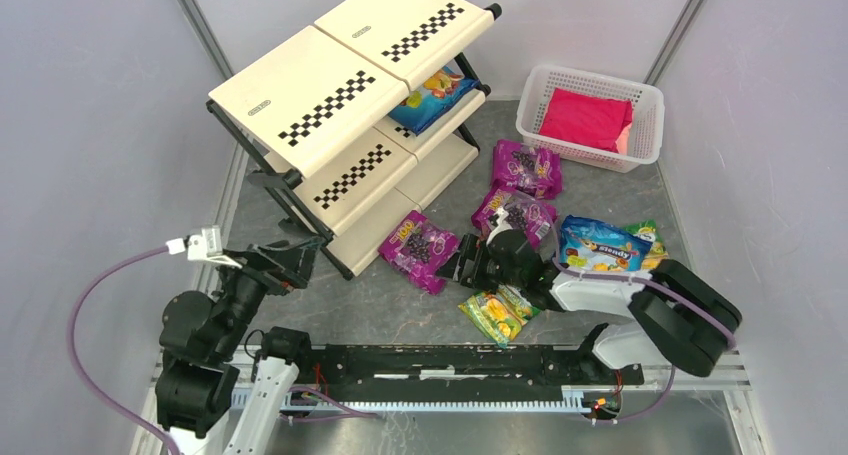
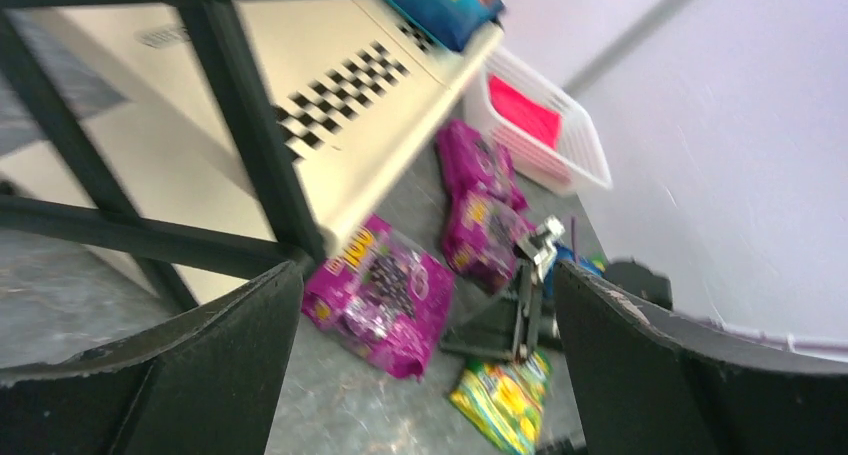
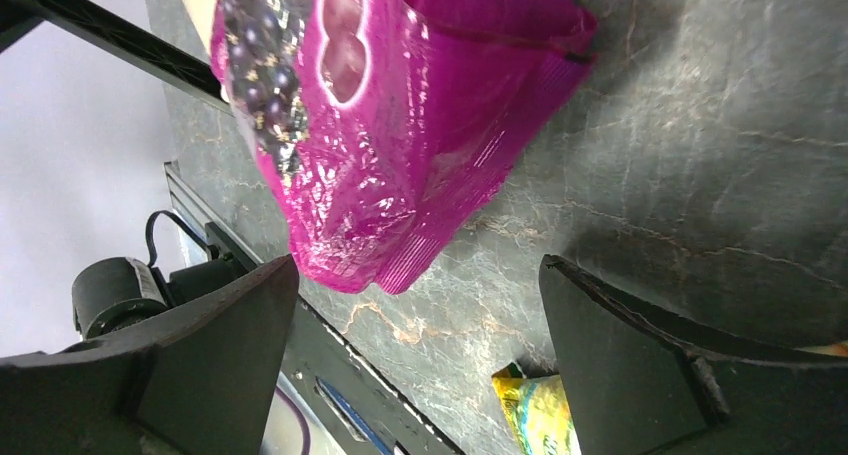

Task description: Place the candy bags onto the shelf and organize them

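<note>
The cream shelf (image 1: 300,95) stands at the back left, with a blue candy bag (image 1: 435,95) on its middle tier. Three magenta bags lie on the table: one by the shelf's foot (image 1: 418,248), two farther right (image 1: 515,213) (image 1: 526,167). A blue bag (image 1: 600,245) and a green-yellow bag (image 1: 497,313) lie near the right arm. My right gripper (image 1: 462,260) is open and empty, low beside the nearest magenta bag (image 3: 380,125). My left gripper (image 1: 295,260) is open and empty by the shelf's front leg, facing that magenta bag (image 2: 385,300).
A white perforated basket (image 1: 640,95) at the back right holds a plain pink-red bundle (image 1: 587,118). A second green-yellow bag (image 1: 648,237) peeks out beside the blue one. The shelf's black frame tube (image 2: 250,145) is close in front of the left gripper.
</note>
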`<state>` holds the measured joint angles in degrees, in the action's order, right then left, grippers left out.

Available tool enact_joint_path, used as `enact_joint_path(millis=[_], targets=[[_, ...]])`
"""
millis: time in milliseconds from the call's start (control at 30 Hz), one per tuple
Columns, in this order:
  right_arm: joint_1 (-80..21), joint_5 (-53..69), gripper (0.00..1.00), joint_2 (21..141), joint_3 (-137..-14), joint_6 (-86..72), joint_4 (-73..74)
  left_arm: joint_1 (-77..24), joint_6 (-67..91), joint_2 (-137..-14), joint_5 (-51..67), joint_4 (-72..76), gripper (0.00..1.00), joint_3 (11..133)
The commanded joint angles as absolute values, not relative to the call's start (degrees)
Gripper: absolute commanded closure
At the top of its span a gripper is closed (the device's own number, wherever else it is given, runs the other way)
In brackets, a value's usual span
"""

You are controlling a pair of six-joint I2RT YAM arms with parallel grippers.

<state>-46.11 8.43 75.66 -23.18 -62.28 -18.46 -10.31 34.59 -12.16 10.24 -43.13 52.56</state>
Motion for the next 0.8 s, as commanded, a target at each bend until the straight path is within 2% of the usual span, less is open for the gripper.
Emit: enact_joint_path(millis=[0, 233, 500, 600, 767], targets=[[-47.96, 6.76, 0.02, 80.94, -23.24, -68.24, -29.23, -10.02, 31.49, -9.44, -4.90, -41.97, 0.00, 51.53], [-48.78, 1.32, 0.03, 86.79, -21.87, -71.36, -36.63, -10.02, 29.12, -9.07, -8.14, -38.91, 0.00, 48.10], [-48.82, 0.48, 0.05, 94.00, -21.71, -73.68, -44.40, -10.02, 28.94, -8.55, -8.47, -38.36, 0.00, 46.64], [-48.76, -0.62, 0.11, 94.97, -21.70, -73.40, -45.42, -10.02, 29.39, -8.00, -8.90, -38.33, 0.00, 46.31], [-48.78, -0.78, 0.31, 95.16, -21.53, -72.17, -47.18, -10.02, 29.76, -7.56, -9.45, -38.30, 0.00, 45.94]])
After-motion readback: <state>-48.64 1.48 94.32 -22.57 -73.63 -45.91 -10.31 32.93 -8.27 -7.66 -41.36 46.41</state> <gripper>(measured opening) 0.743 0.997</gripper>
